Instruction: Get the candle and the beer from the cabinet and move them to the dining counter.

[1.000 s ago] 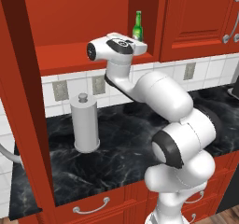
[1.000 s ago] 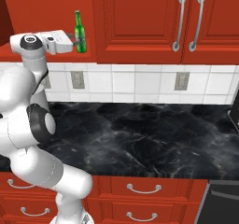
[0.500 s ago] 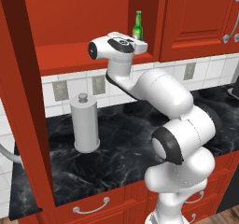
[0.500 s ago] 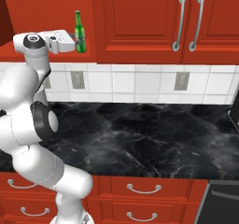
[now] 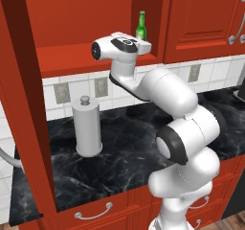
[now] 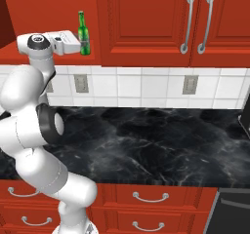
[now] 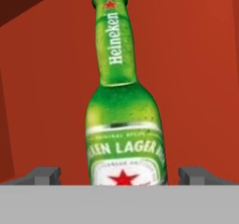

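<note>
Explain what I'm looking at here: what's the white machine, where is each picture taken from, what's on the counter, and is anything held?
The white machine is a robot arm with a two-finger gripper. Two pictures come from cameras on its base, behind it to the left and right. The third looks along the gripper itself. The arm reaches into the open cabinet toward the beer, which stands upright on the shelf. The fingers sit wide apart on either side of the bottle, so nothing is held yet. On the black counter stands a grey canister.
</note>
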### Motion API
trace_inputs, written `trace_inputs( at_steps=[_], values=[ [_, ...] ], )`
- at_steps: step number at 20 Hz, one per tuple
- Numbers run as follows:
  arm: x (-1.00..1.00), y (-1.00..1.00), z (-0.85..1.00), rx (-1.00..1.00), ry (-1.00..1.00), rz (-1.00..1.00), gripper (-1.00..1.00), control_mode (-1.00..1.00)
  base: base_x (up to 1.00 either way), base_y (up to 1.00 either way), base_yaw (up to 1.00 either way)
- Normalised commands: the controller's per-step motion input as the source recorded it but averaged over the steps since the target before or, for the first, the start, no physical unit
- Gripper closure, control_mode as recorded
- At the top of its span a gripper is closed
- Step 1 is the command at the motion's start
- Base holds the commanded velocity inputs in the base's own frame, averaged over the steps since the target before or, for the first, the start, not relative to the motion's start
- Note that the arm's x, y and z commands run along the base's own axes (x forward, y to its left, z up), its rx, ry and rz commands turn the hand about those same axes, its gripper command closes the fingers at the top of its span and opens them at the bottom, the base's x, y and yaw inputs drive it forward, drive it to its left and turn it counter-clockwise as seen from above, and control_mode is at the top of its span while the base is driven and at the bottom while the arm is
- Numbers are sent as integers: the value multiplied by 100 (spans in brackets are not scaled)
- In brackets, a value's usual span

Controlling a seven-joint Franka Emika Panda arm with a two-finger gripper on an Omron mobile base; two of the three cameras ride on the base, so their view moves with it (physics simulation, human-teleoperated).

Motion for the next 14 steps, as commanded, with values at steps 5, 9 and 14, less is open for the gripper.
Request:
trace_inputs(
  at_steps=[5,9,14],
  values=[
    [7,-3,0,0,0,0,-100,-100,0,0,0],
    [10,-2,0,0,0,0,-100,-100,0,0,0],
    [2,-11,0,0,0,0,100,-100,0,0,0]
  ],
)
